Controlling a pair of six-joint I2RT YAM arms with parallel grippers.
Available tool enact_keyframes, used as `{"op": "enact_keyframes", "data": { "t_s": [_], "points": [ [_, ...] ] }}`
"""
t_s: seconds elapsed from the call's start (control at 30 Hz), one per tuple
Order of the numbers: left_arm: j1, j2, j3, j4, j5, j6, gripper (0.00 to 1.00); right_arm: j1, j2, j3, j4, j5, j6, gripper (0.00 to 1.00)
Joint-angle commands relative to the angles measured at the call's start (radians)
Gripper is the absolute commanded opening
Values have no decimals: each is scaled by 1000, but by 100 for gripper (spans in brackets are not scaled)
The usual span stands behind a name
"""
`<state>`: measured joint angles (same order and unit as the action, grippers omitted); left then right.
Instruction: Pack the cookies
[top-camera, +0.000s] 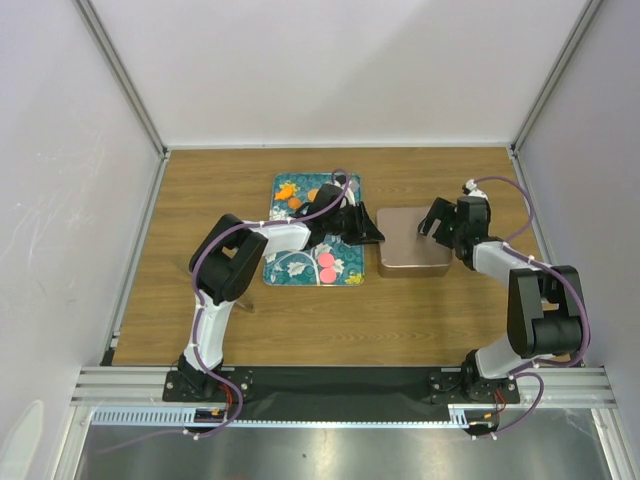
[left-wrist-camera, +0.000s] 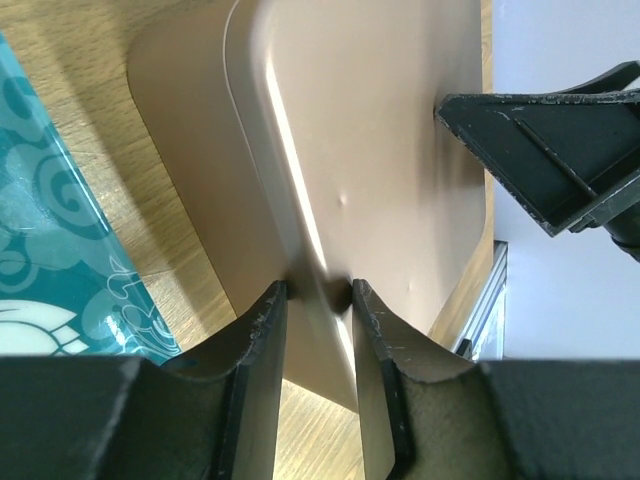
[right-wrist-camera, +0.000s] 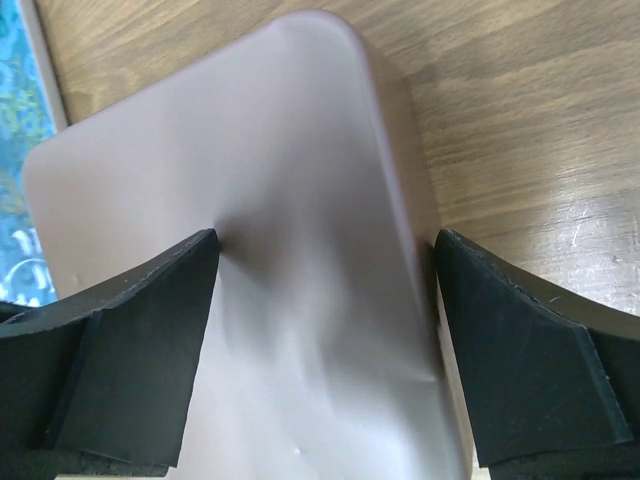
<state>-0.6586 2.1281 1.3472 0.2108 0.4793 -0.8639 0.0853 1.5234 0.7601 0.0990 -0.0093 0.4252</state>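
Observation:
A teal floral tray (top-camera: 290, 262) lies left of centre. On it lie two pink cookies (top-camera: 327, 267) near its front and orange cookies (top-camera: 294, 203) at its far end. I see no black or green cookies; my left arm covers part of the tray. A tan tin (top-camera: 412, 255) with its lid on sits right of the tray. My left gripper (left-wrist-camera: 318, 295) is shut on the lid's left rim (left-wrist-camera: 300, 240). My right gripper (right-wrist-camera: 325, 250) is open, its fingers (right-wrist-camera: 520, 340) astride the tin (right-wrist-camera: 300, 200) at its right side.
The wooden table is walled by white panels on three sides. A metal rail with the arm bases (top-camera: 340, 385) runs along the near edge. In the left wrist view, the right gripper (left-wrist-camera: 545, 140) hangs over the tin's far side.

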Motion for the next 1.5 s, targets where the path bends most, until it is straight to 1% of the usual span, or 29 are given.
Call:
{"op": "enact_keyframes", "data": {
  "t_s": [0.0,0.23,0.3,0.33,0.47,0.57,0.7,0.73,0.77,0.97,1.07,1.2,1.27,1.3,1.33,1.4,1.43,1.47],
  "points": [
    [-45,0,-19,-42,-42,29,35,-37,-6,-68,-16,-168,60,92],
    [-44,-5,6,-62,-50,40,38,-78,-60,-70,-33,-238,90,89],
    [-42,-10,24,-79,-56,48,40,-78,-65,-45,-42,-267,103,88],
    [-41,-14,32,-83,-56,52,40,-108,-62,-32,-50,-274,104,88],
    [-33,-22,85,-119,-57,75,45,-127,-52,65,-94,-291,110,86],
    [-27,-39,131,-149,-64,104,47,-139,-49,111,-146,-278,112,87],
    [-15,-54,213,-203,-88,160,50,-150,-48,218,-232,-238,96,88],
    [-10,-62,224,-247,-97,166,50,-151,-49,234,-245,-218,93,88],
    [-7,-71,243,-258,-103,177,50,-154,-51,245,-266,-210,92,89],
    [14,-135,261,-313,-134,227,51,-159,-100,289,-320,-182,69,90],
    [16,-194,257,-337,-146,258,51,-157,-147,285,-331,-193,67,91],
    [17,-298,201,-349,-172,289,51,-153,-204,288,-358,-207,58,91],
    [16,-381,169,-350,-180,299,51,-142,-245,286,-375,-218,50,92],
    [16,-410,123,-346,-180,304,51,-133,-261,286,-383,-218,43,92],
    [16,-477,98,-337,-180,305,52,-105,-276,285,-387,-202,37,93],
    [17,-546,35,-346,-185,325,52,-88,-321,288,-415,-190,24,93],
    [17,-581,11,-359,-191,338,52,-59,-339,285,-421,-187,21,94],
    [17,-667,-14,-367,-200,350,52,-30,-356,283,-429,-185,17,94]
  ]
}}
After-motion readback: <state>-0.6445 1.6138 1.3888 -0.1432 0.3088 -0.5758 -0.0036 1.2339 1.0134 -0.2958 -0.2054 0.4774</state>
